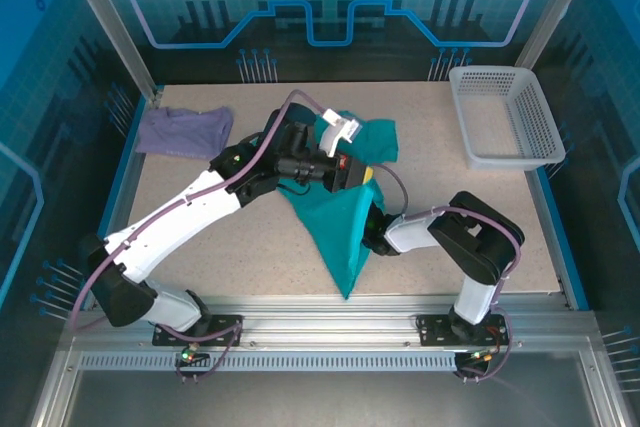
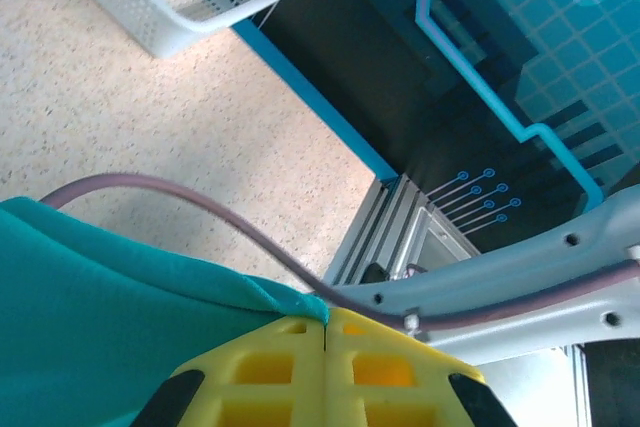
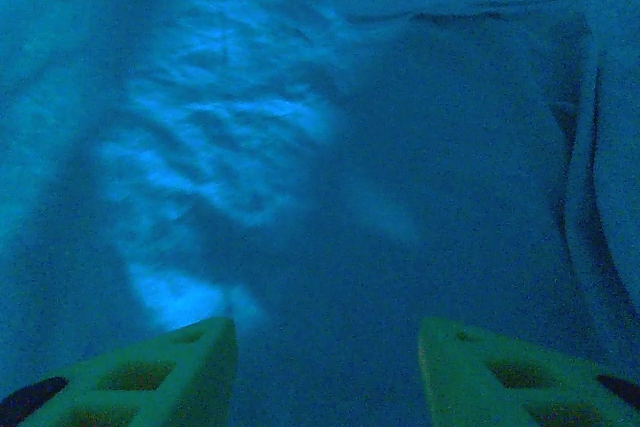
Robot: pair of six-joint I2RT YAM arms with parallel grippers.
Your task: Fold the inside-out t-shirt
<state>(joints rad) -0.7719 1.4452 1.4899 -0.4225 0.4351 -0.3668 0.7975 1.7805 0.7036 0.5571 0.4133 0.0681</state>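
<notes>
My left gripper (image 2: 326, 327), clamped on the teal t-shirt (image 1: 345, 232), arm stretched to the table (image 1: 450, 217) centre, cloth trailing toward 6 o'clock; my right gripper (image 3: 328, 337), fingers wide apart, under that cloth, elbow folded at 4 o'clock.

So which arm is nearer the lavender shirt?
Left. The left arm passes just right of the lavender shirt; the right arm sits well to its right, beyond the teal t-shirt.

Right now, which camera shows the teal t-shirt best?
Top external: most of the t-shirt shows, bunched mid-table, tapering to a point toward the near edge. Left wrist gives one teal edge meeting the shut left gripper. Right wrist gives dim, blue-lit fabric close up beyond the open right gripper.
</notes>
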